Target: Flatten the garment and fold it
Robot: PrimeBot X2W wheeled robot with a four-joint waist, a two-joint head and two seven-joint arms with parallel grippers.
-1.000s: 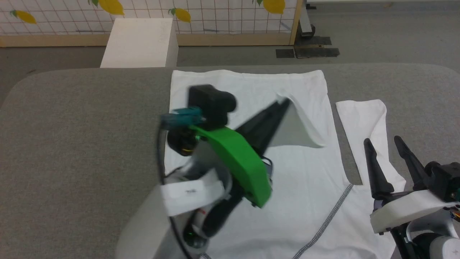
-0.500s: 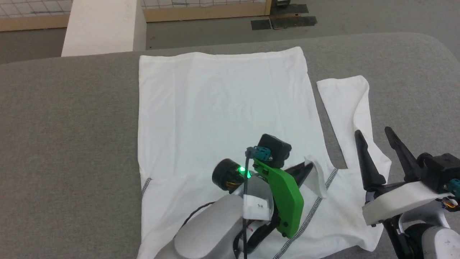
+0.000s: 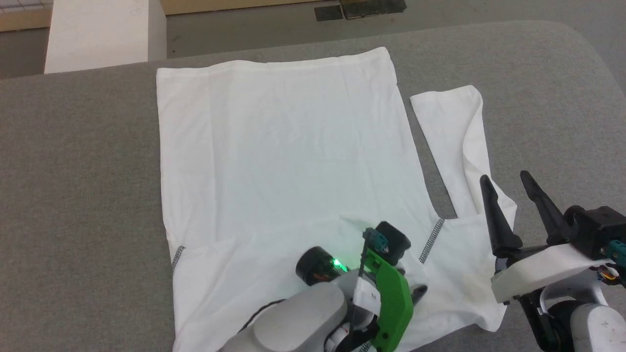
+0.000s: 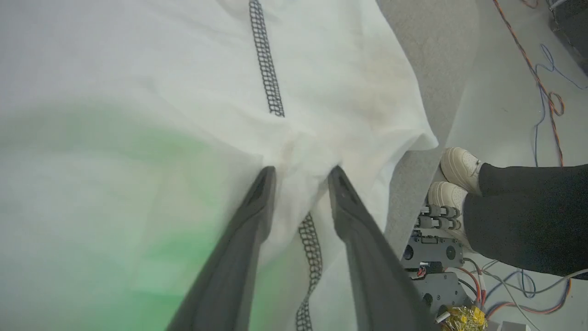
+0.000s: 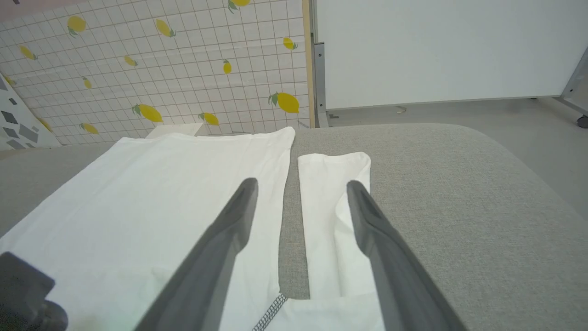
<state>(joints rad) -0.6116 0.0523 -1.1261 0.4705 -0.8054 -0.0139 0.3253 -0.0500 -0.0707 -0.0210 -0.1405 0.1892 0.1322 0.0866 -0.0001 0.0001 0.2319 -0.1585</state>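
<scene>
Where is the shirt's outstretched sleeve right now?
In the head view the sleeve lies on the grey table, right of the body of the garment with a strip of table between; the open right gripper is at its near end.

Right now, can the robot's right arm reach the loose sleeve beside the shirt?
Probably yes. The right tool is open just over the near end of the sleeve, fingers pointing along it, and nothing lies between them.
</scene>
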